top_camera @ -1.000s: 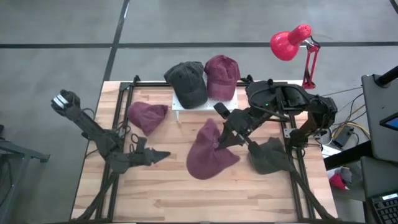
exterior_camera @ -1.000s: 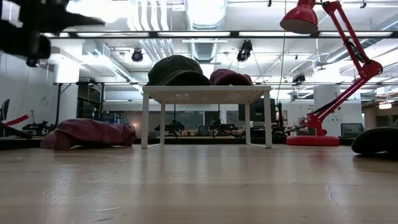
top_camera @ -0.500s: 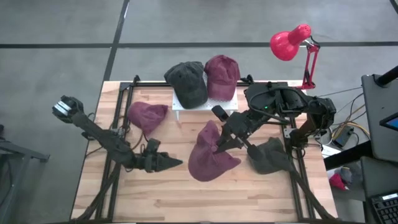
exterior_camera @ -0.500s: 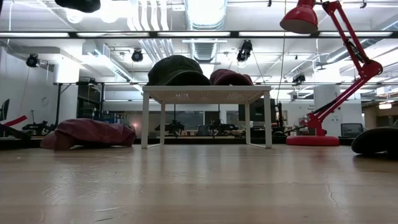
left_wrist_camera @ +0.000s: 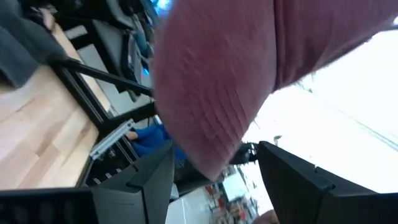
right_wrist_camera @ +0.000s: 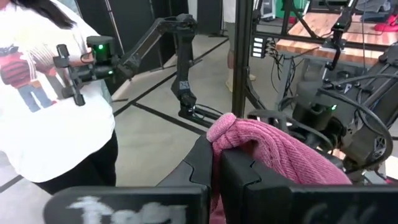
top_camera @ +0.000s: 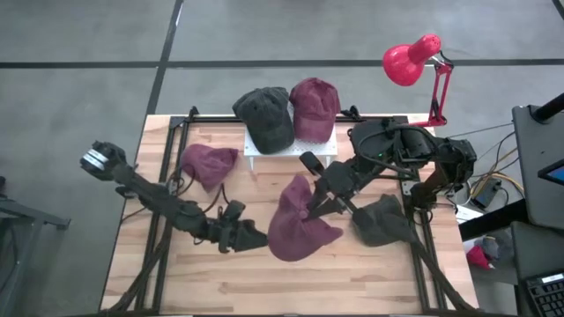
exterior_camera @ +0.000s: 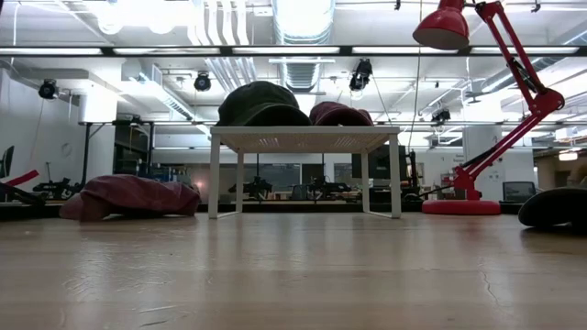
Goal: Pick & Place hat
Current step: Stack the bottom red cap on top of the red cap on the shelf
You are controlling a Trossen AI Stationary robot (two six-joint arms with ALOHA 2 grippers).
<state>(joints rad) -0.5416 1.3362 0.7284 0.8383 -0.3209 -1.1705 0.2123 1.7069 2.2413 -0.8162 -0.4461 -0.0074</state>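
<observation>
Holding the maroon hat (top_camera: 298,227) pinched by a fold of its fabric, your right gripper (top_camera: 310,210) has its fingers clamped together on the cloth, as the right wrist view shows with pink fabric bunched between the dark fingers (right_wrist_camera: 202,163). The hat hangs over the middle of the wooden table (top_camera: 220,273), a little nearer its front edge than a second ago.

Your left gripper (top_camera: 254,237) has made the bigger change. A second ago its tip was only a short way left of the hat; now it has moved closer until its tip is just beside the hat's left edge. Its fingers (left_wrist_camera: 142,180) stand apart, and the left wrist view shows the maroon cloth hanging right in front of the gap between them, not yet gripped.

Nothing else has moved. You still have a dark hat (top_camera: 264,116) and another maroon hat (top_camera: 314,107) on the small white stand (exterior_camera: 303,139), a maroon hat (top_camera: 208,165) lying at the table's left rear, a dark green hat (top_camera: 381,220) at the right, and the red lamp (top_camera: 412,60) at the far right corner.
</observation>
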